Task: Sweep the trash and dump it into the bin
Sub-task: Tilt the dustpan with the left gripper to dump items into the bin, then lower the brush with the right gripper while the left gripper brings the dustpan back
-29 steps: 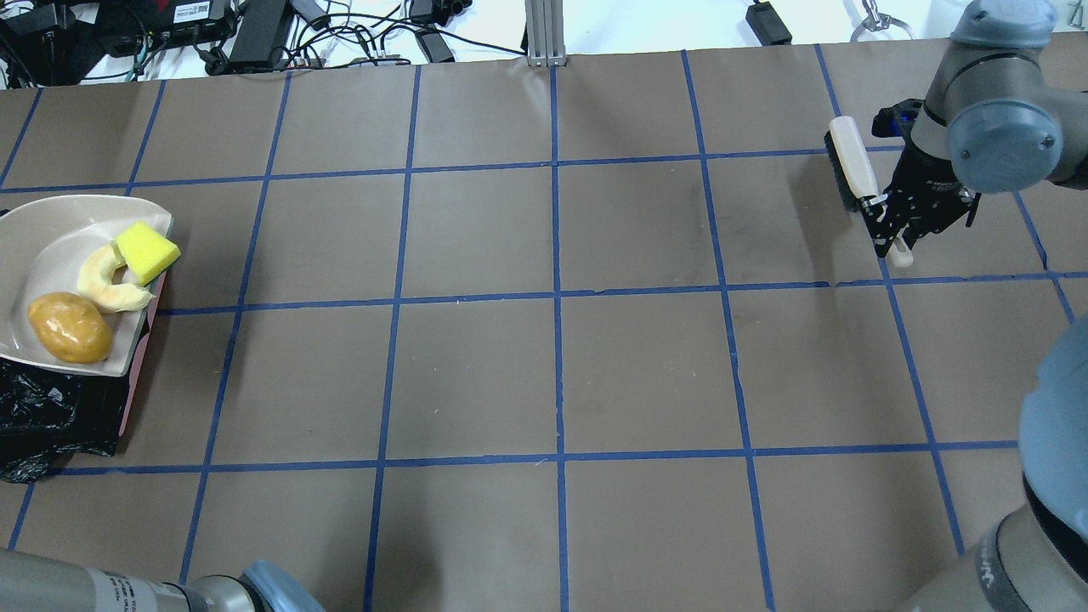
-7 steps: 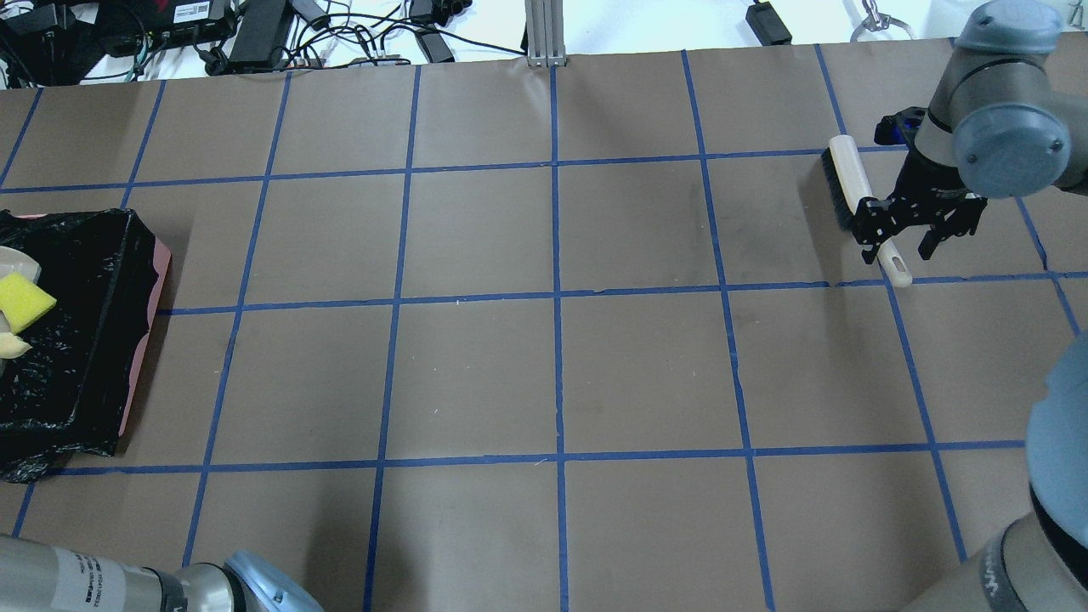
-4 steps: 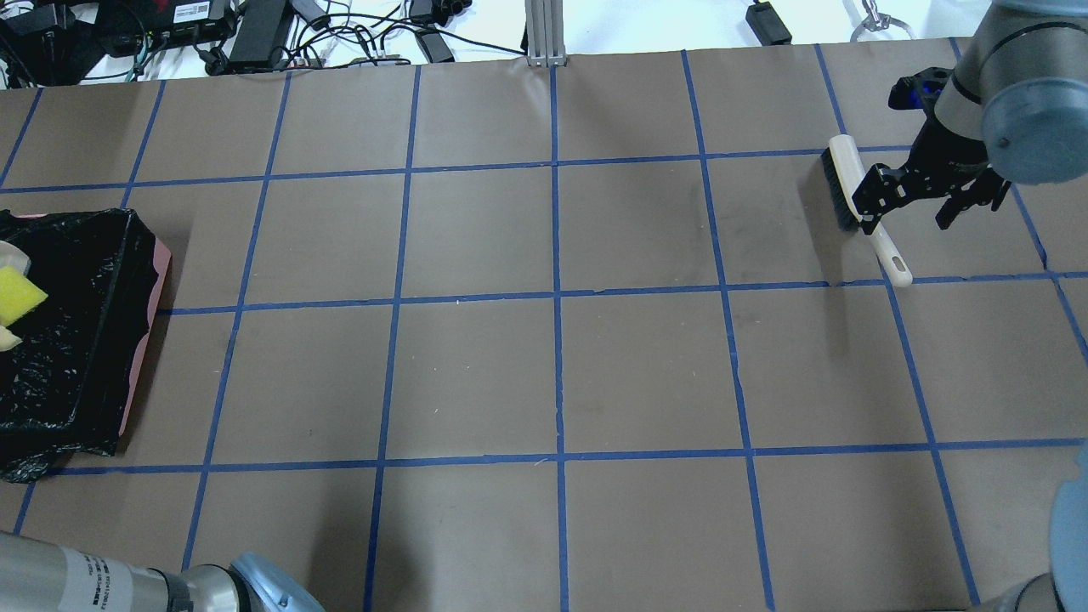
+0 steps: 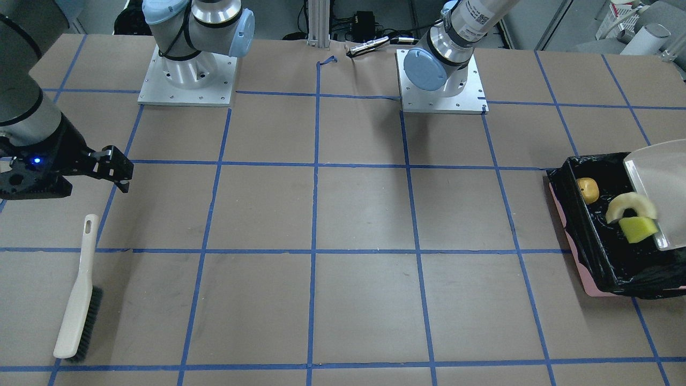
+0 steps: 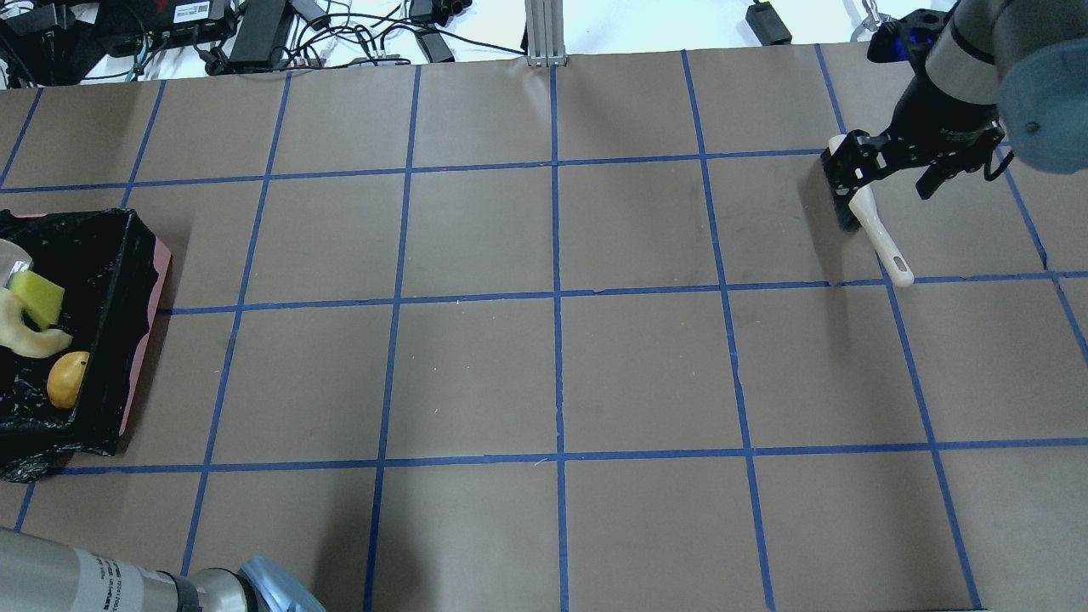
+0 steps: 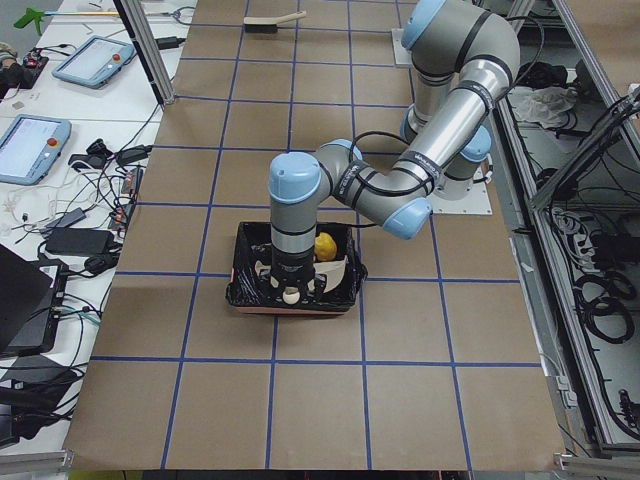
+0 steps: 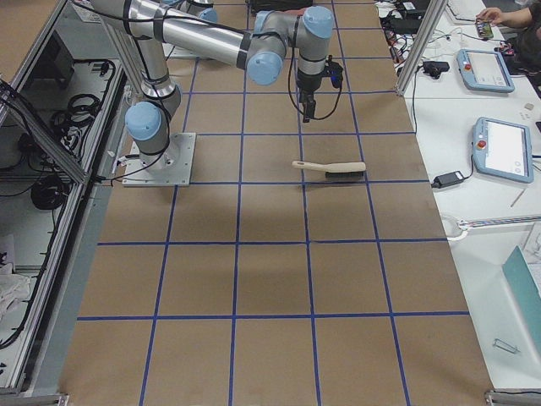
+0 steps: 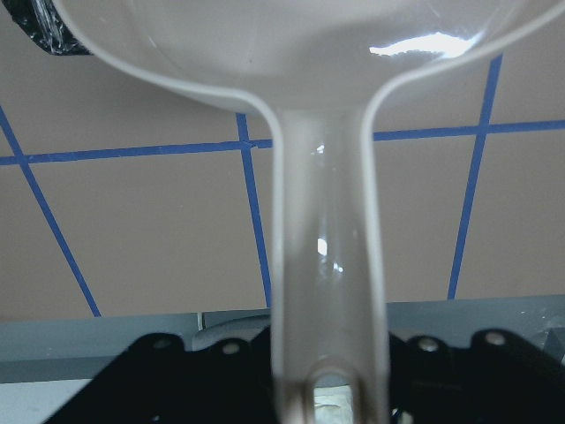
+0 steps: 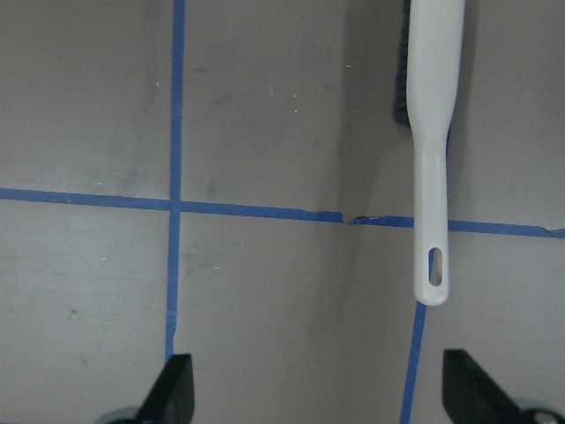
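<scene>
At the left edge of the front-facing view we see the right gripper [image 9: 322,393] hovering above the brown paper-covered table [image 4: 343,214]. Its two black fingers [image 9: 177,389] are spread wide, with nothing between them.

Below it, in the lower left of that view, the cream-handled hand brush with dark bristles [image 4: 79,292] lies flat on the table. Its hanging-hole end points up towards the gripper and its bristle end towards the bottom edge. Brush and gripper are apart.

The middle of the frame shows only blue tape lines crossing the paper.

At the right edge sits the rectangular pink bin lined with crinkled black plastic [image 4: 576,230]. The small yellow potato [image 4: 588,190] lies on the liner at the bin's upper end. The pale cream crescent slice [image 4: 626,205] and the bright yellow sponge-like wedge [image 4: 638,229] are over the bin's opening, right at the lip of the beige plastic dustpan [image 4: 662,177], which is tilted above the bin's right side. We cannot tell whether those two pieces touch the dustpan or the liner.

At the bottom centre of the left wrist view, the left gripper [image 8: 327,389] clamps the dustpan's handle.
</scene>
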Tool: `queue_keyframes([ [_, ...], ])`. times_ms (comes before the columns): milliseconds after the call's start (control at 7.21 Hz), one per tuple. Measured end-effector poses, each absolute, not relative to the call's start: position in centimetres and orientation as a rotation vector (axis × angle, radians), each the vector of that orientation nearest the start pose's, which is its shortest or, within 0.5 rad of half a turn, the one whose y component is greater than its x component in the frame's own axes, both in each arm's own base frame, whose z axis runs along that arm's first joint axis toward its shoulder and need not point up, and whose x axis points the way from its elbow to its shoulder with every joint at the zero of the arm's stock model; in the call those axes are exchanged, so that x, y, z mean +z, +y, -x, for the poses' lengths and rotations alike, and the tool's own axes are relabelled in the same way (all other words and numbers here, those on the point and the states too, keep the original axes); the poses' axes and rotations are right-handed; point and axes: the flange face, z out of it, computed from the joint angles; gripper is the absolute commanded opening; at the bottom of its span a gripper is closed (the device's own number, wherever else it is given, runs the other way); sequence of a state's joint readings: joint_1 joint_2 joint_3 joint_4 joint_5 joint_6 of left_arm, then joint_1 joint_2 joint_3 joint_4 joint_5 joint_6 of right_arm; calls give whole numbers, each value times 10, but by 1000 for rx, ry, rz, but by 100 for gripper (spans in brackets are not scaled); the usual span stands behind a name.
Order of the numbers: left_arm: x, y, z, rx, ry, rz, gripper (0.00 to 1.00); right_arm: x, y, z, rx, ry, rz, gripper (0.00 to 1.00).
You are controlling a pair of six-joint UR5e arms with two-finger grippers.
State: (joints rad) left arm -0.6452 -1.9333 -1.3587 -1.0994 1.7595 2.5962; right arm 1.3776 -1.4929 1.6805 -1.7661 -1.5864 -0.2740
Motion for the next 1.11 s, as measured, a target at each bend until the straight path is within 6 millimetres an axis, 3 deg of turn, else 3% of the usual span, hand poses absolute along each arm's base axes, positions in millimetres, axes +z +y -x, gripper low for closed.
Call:
queue_keyframes([
  [416, 441, -492, -460, -339, -2319, 2502, 0, 447, -508, -90, -90, 3175, 107, 100],
  [694, 440, -494, -453, -116, -2317, 2489, 0, 455, -499, -100, -89, 3174, 120, 100],
  [1110, 437, -497, -430, 197, -2330, 2336, 0, 463, -491, -116, -119, 3158, 158, 100],
])
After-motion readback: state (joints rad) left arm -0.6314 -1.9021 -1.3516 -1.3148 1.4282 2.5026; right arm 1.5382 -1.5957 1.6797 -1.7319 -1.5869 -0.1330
